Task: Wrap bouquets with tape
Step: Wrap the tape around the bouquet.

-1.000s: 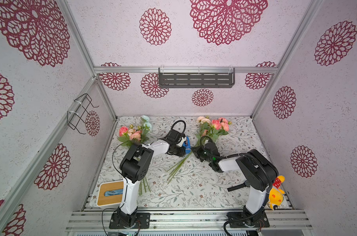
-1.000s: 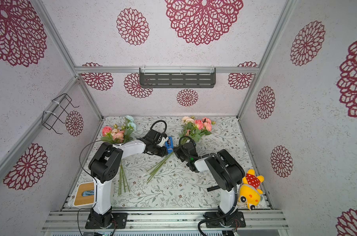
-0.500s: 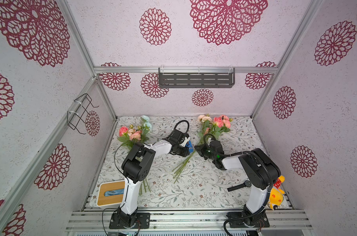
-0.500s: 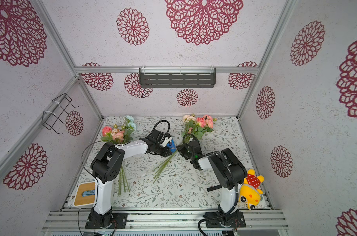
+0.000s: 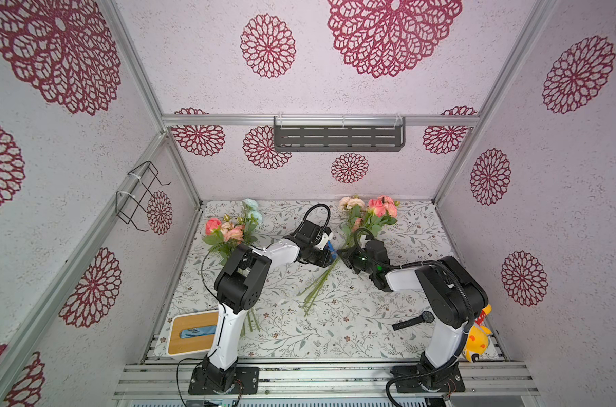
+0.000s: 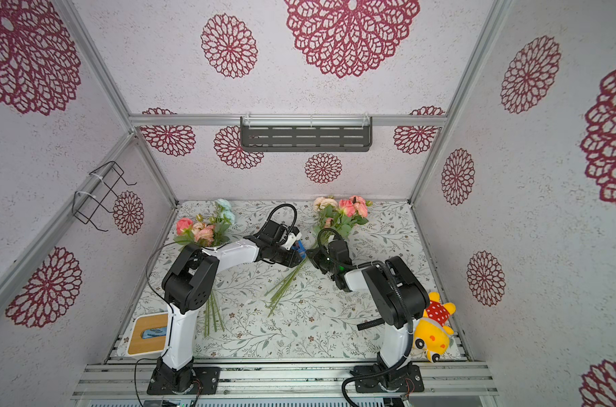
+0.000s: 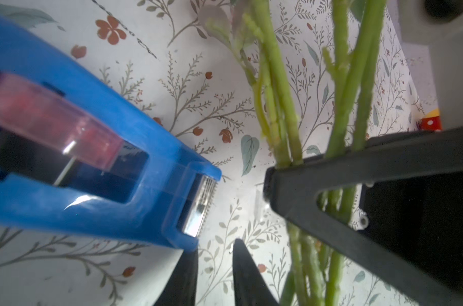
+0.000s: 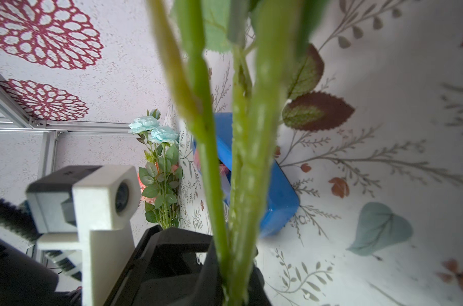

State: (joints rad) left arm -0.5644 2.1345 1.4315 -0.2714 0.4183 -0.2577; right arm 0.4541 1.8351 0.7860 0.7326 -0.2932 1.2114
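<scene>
A bouquet lies slanted mid-table, with its pink and peach blooms toward the back. My right gripper is shut on its green stems. The blue tape dispenser sits just left of those stems, its serrated cutter facing them; in a top view only a sliver of the tape shows past my left wrist. My left gripper is by the cutter end, jaws slightly apart with only tablecloth between them. The second bouquet, with a pale blue bloom, lies at the back left under my left arm.
A wood-topped tissue box sits at the front left corner. A black wristwatch and a yellow plush toy are at the front right. A grey shelf hangs on the back wall, a wire rack on the left wall.
My right gripper has carried the bouquet slightly back and right, swinging the stem ends right. My left gripper's jaws have parted a little beside the tape dispenser.
</scene>
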